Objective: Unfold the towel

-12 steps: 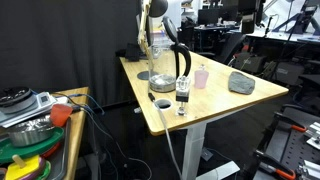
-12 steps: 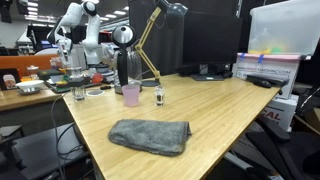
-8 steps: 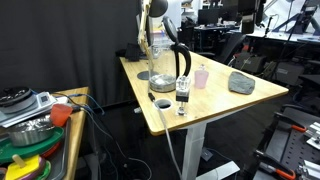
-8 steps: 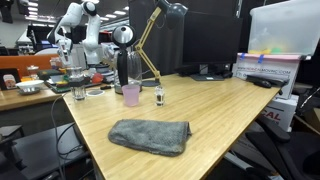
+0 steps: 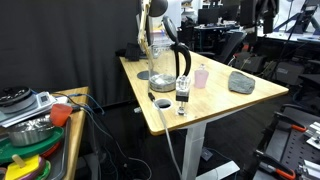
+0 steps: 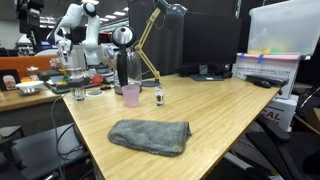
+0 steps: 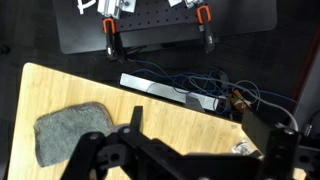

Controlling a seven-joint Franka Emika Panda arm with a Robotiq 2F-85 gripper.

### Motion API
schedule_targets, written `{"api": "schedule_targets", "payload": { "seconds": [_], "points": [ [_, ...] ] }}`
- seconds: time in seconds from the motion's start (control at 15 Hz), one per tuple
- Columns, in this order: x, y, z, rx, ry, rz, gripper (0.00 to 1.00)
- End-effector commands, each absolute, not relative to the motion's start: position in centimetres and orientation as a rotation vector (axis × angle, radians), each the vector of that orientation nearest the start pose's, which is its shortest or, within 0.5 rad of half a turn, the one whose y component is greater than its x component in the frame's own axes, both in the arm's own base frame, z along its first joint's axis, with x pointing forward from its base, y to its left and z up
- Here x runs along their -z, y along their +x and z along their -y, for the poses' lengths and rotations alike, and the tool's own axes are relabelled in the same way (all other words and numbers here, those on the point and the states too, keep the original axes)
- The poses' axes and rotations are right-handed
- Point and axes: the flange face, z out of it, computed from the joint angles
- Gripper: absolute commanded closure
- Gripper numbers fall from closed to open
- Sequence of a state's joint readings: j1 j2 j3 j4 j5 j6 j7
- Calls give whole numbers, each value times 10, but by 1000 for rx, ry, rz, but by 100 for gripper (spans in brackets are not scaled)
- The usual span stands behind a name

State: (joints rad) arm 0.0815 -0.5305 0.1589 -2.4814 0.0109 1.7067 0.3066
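Grey-green and soft, the towel [image 7: 68,132] lies as a flattish, rumpled slab on a pale wooden tabletop [image 7: 45,85], seen from above in the wrist view. The claw [image 7: 190,120] reaches in from the bottom of that view. Its two dark fingers [image 7: 134,122] are spread wide apart, with nothing between them. The towel sits off to one side of the claw, beyond the finger on the picture's left, and is clear of it. It touches neither finger.

Ahead of the claw's fingertips, past the far edge of the tabletop, the pale foot of the table's leg lies among loose cables [image 7: 215,80]. Farther ahead again is a black board [image 7: 170,25] held by two orange-handled clamps [image 7: 110,42].

Both exterior views show the same towel [image 6: 150,135] resting alone on bare wood near an edge of the tabletop [image 6: 230,110]. A pink cup [image 6: 131,95] stands upright, well apart from the towel, with a small jar [image 6: 159,96] near the cup. A tall clear jug [image 6: 123,68] stands behind them. From the other side, the towel [image 5: 240,82] lies beyond the pink cup [image 5: 201,77] and the jug [image 5: 180,62]. The claw can be made out near the top edge of both of these wider views.
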Motion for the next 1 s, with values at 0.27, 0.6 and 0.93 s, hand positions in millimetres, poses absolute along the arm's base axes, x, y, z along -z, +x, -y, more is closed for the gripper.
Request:
{"api": "schedule_targets", "payload": {
  "seconds": [0.27, 0.6, 0.93],
  "points": [
    [-433, 331, 1, -445, -3142, -485, 0],
    [-434, 331, -8, -441, -3160, -458, 0],
    [-423, 343, 9, -402, -3122, -597, 0]
  ]
}}
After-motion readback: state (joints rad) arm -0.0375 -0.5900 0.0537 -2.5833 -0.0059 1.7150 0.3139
